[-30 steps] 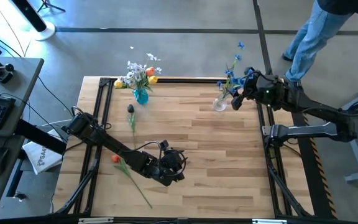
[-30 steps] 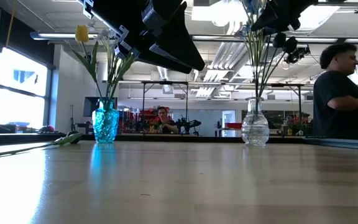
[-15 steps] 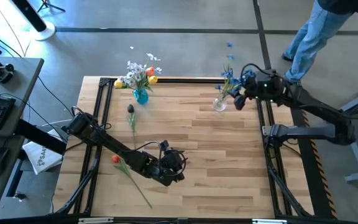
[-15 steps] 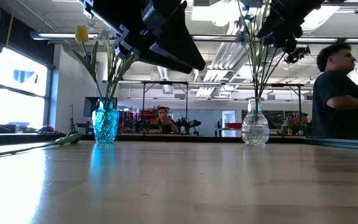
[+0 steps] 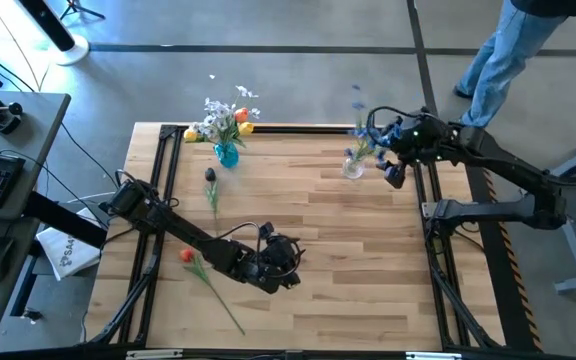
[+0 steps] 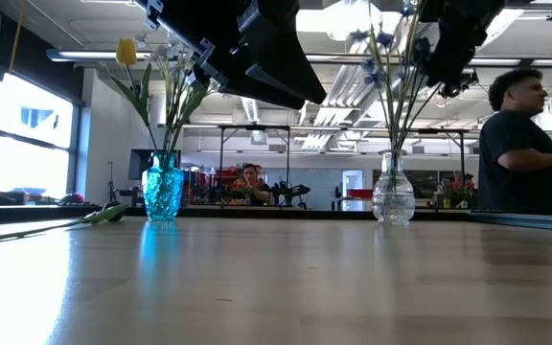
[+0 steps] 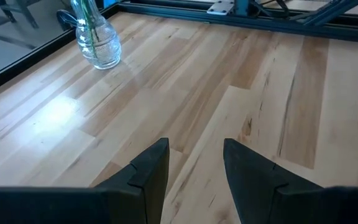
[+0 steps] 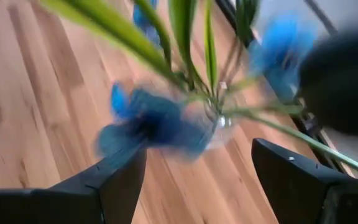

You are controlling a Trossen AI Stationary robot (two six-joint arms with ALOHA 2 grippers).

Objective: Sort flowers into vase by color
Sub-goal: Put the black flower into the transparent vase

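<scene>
Just beside the clear vase, at the table's far right corner, your right gripper hangs with fingers spread wide and nothing between them; the wrist view shows the vase and the blue flowers framed in the gap. Risk here: the spread fingers sit close among the stems, so a sideways or careless pull could snag a stem and tip the narrow vase or drag a blue flower out. Back away clear of the stems before you swing. The right arm reaches in from the right edge, forearm stretched toward the far rail, wrist tilted down at the vase.

Your left gripper waits near the table's middle front, fingers parted and empty, pointed across bare wood. That arm runs low and diagonal from the left edge.

Still unsorted: a red flower lies flat just beside the left arm's forearm, its stem running toward the front edge; the arm could roll over it. A dark-headed flower lies near the blue vase, which holds yellow, orange and pale blossoms at the far left. A person stands past the far right corner.
</scene>
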